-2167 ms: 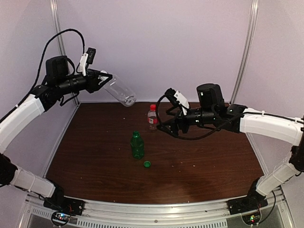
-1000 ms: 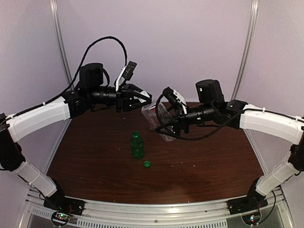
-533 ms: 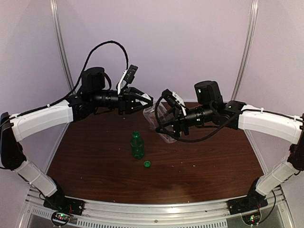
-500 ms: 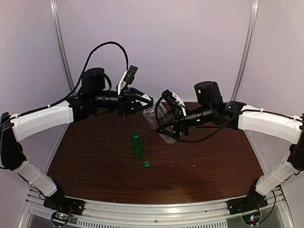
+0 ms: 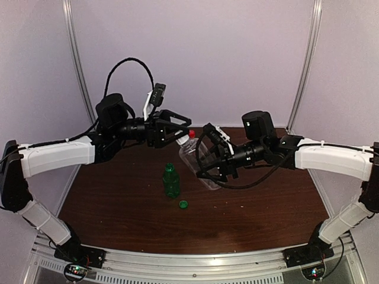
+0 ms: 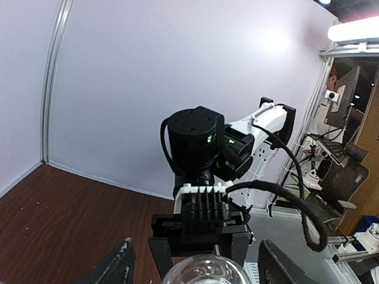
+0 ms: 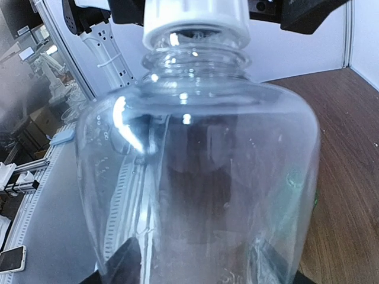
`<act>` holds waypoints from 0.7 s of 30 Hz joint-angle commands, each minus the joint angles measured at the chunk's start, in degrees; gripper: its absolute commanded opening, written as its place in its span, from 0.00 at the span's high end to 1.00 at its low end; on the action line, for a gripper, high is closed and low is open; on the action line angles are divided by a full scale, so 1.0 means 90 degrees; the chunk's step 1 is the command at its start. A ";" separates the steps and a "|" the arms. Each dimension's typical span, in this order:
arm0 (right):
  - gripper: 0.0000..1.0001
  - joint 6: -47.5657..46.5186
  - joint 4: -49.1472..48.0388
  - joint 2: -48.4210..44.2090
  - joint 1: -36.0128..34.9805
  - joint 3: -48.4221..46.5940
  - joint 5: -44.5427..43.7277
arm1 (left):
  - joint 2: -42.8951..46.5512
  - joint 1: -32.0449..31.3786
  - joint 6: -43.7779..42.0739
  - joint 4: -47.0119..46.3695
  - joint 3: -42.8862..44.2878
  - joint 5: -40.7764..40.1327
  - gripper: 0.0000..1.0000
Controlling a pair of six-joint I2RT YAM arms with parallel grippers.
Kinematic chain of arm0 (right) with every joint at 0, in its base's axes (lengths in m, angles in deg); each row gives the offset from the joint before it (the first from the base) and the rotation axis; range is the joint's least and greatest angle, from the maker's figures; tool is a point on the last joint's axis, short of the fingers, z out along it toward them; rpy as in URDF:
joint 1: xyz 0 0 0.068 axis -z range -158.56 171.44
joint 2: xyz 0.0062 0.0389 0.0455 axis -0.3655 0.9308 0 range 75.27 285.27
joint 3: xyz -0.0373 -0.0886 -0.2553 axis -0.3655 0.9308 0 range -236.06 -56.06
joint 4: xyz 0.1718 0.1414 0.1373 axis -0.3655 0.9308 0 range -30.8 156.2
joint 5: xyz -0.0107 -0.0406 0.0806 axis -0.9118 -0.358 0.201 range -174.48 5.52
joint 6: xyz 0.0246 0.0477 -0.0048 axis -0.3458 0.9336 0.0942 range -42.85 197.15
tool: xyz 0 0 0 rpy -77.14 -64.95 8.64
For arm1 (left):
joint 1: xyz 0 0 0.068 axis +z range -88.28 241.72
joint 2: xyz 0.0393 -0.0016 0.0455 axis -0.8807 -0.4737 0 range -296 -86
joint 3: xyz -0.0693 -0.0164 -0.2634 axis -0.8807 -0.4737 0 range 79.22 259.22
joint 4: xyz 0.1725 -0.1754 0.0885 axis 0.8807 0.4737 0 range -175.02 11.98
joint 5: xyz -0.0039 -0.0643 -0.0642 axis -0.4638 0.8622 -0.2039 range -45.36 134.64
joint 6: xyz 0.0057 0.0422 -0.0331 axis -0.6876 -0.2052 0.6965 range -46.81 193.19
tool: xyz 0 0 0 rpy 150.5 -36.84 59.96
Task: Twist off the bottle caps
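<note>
R gripper clamped on clear bottle, tilted mid-air, white cap on, L gripper spread either side of cap, green bottle upright on table, green cap beside it

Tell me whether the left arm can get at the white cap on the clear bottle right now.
Probably yes. The right fingers hold the clear bottle tilted, with its white cap sitting between the open left fingers and nothing in the way.
</note>
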 commanded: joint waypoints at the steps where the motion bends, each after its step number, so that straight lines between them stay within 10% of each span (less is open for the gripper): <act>1: 0.48 0.0164 -0.0493 -0.0309 0.0030 0.0149 0.0402 | 0.0027 -0.0023 0.0591 -0.1114 -0.0159 0.0153 0.28; 10: 0.48 0.0260 -0.0631 -0.0344 0.0031 0.0186 0.0448 | -0.0075 -0.0023 0.0877 -0.1519 -0.0388 0.0265 0.33; 21: 0.48 0.0318 -0.0755 -0.0344 0.0051 0.0121 0.0146 | -0.0087 -0.0027 0.0937 -0.1473 -0.0441 0.0317 0.66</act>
